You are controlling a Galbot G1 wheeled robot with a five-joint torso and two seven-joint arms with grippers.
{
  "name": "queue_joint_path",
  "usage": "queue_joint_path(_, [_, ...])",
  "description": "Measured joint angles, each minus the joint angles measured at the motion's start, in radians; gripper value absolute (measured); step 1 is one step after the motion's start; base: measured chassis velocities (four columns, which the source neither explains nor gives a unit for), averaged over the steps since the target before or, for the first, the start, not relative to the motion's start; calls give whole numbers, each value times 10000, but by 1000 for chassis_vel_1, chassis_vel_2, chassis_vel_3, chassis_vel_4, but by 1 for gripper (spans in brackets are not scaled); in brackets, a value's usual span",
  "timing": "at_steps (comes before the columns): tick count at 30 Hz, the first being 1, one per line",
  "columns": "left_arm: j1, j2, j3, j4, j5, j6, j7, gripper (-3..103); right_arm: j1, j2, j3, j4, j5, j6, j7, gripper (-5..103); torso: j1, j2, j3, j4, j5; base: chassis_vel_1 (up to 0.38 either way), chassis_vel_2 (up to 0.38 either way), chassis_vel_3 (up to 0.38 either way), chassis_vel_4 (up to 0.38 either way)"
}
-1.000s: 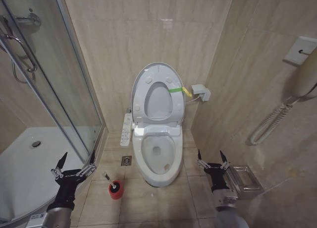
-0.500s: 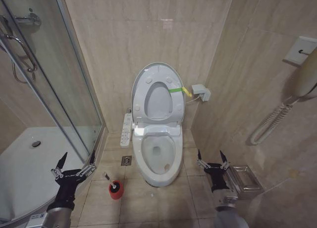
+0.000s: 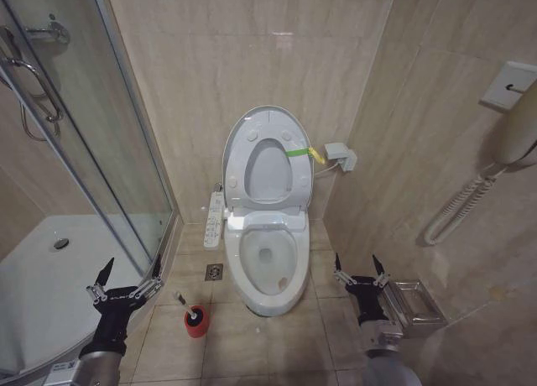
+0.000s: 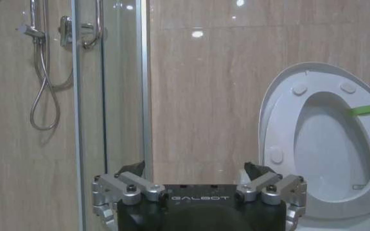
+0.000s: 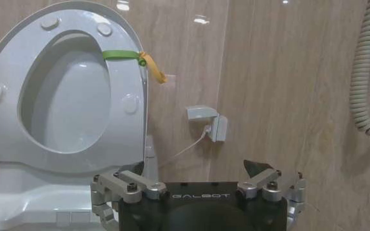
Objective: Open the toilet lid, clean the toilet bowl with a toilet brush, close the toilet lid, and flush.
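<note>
Nothing has moved since the earlier frames: both arms hang where they were and the bathroom looks the same.

The left gripper (image 3: 126, 279) hovers low on the robot's left, over the floor beside the glass shower door (image 3: 92, 151), its fingers spread wide and holding nothing. The right gripper (image 3: 356, 268) hovers low on the right, just beside a metal holder (image 3: 415, 302) on the right wall, its fingers likewise spread wide and empty.

Between the two stands the bowl (image 3: 268, 264), uncovered, with the lid (image 3: 267, 155) and seat raised upright against the back wall; a green-and-yellow tab (image 3: 304, 153) sticks out from the raised seat's right edge. The button panel (image 3: 215, 219) runs along the bowl's left side.

The brush (image 3: 193, 317) stands in its red holder on the floor, between the left gripper and the bowl, near a floor drain (image 3: 214, 272). Neither gripper touches it.
</note>
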State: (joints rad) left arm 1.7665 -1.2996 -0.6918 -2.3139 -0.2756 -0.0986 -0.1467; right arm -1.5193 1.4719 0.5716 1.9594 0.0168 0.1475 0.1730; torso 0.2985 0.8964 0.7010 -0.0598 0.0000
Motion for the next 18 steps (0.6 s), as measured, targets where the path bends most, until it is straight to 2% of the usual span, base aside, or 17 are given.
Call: queue_joint_path(18, [0, 0, 0, 0, 0, 0, 0, 100, 0, 0, 0, 0, 0, 0, 0, 100, 0, 0, 0, 0, 0, 0, 0, 0, 0])
